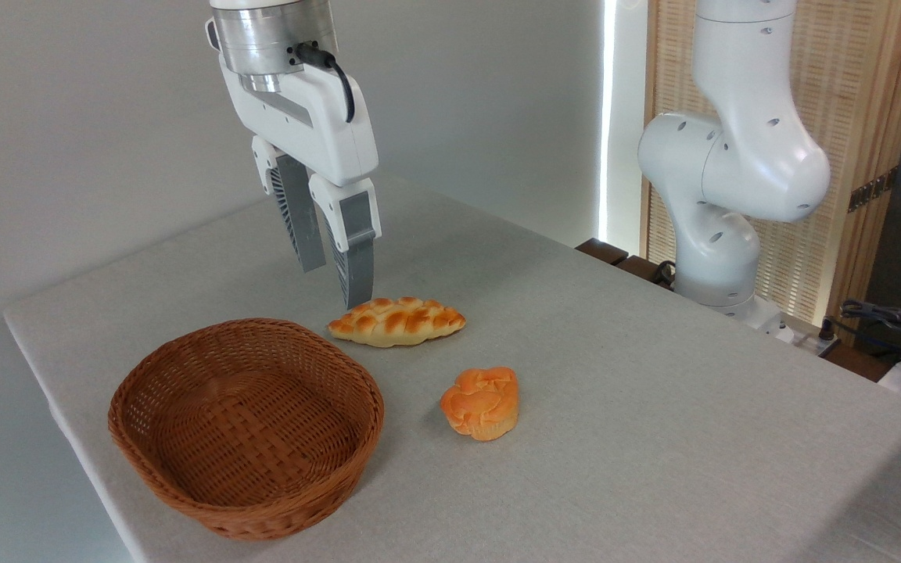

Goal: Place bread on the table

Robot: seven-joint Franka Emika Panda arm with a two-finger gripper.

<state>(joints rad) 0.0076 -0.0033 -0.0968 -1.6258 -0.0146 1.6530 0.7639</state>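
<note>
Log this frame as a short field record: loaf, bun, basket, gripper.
loaf: braided golden-yellow bread lying flat on the grey cloth table, right of the basket
bun: small round orange bun on the table, in front of the loaf, apart from it
basket: brown woven wicker basket, nothing in it
gripper: two-finger gripper above the loaf's left end, fingers apart, holding nothing

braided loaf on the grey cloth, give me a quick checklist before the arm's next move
1. Golden braided loaf on the grey cloth table: ok.
2. Loaf outside the brown wicker basket: ok.
3. Gripper holds nothing, jaws apart: ok.
4. Gripper clear of the loaf: cannot tell.
5. Round orange bun apart from the loaf: ok.
</note>
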